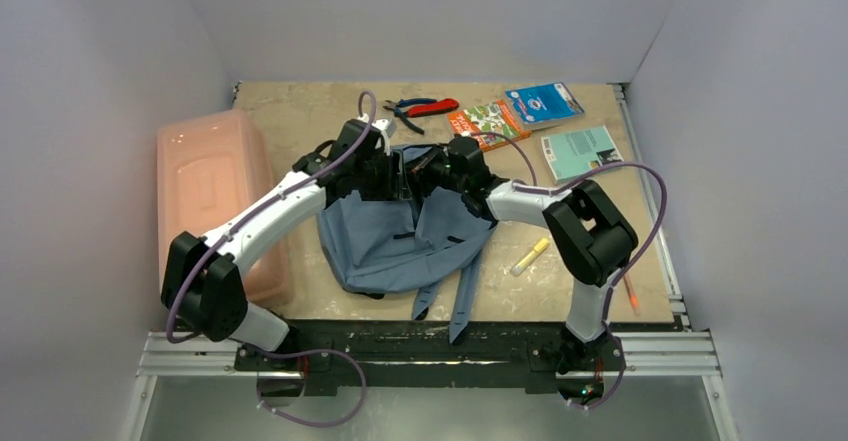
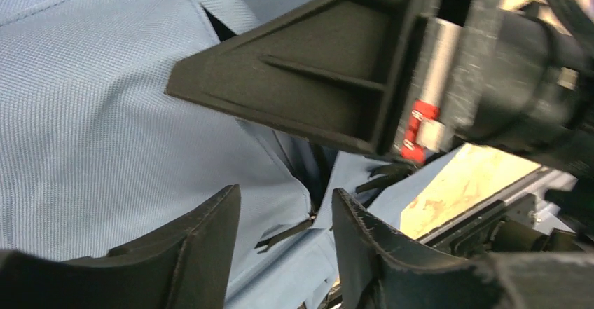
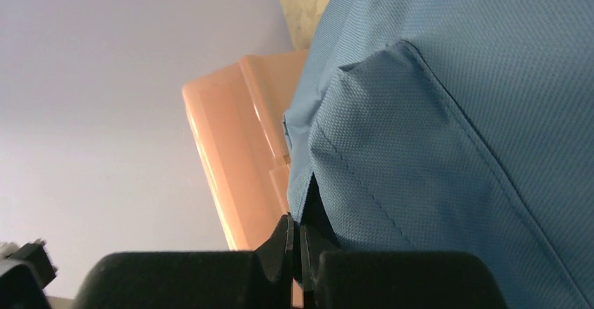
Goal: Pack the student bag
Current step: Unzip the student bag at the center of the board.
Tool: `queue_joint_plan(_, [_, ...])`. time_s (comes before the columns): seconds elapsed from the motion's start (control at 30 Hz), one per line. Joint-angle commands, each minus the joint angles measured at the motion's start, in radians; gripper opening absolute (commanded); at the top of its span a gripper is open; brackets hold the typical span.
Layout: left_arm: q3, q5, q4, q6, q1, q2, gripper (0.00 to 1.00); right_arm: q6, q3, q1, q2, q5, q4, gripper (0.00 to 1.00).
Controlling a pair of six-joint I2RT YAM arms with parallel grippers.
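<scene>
Checking for legible writing first: I note three printed items at the far right of the tabletop (image 1: 300, 111): an orange and green card (image 1: 488, 121), a blue packet (image 1: 543, 103) and a teal booklet (image 1: 580, 151). All carry print, but it is too small for me to read. I find no brand or label on the student bag (image 1: 400, 236).

The student bag lies in the middle of the tabletop, just beside the pink box (image 1: 215, 196) on its left. Its long axis runs from far to near. The top end points away from the arm bases, and the straps (image 1: 465, 296) trail toward the near edge, one end hanging over it.

Both arms reach inward and meet at the bag's far end. The left arm bends out over the pink box, and its forearm slopes up and to the right. The right arm holds its elbow high on the right, and its forearm runs leftward.

The left tool (image 2: 287, 246) stands with its fingers apart over the fabric near a dark zip line, and I see nothing pinched between them. The right tool (image 3: 295, 242) has its fingers pressed together on the dark-trimmed edge of the bag's fabric.

Red-handled pliers (image 1: 420, 109) lie beyond the bag, and a yellow marker (image 1: 530, 256) lies to its right.
</scene>
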Motion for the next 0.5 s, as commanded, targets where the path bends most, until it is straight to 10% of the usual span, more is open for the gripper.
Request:
queue_joint_plan(0.0, [0.052,-0.092,-0.023,0.004,-0.021,0.044,0.47,0.075,0.068,0.034,-0.126,0.16,-0.139,0.0])
queue_joint_plan(0.23, [0.061,-0.191,-0.044,0.002,-0.058,0.077,0.41,0.097,0.115,0.062,-0.149,0.24,-0.244,0.0])
queue_joint_plan(0.33, [0.068,-0.198,-0.036,0.004,-0.073,0.094,0.7,0.117,0.139,0.079,-0.147,0.274,-0.295,0.0])
queue_joint_plan(0.47, [0.085,-0.205,-0.051,-0.001,-0.082,0.121,0.75,0.142,0.147,0.093,-0.147,0.313,-0.312,0.0])
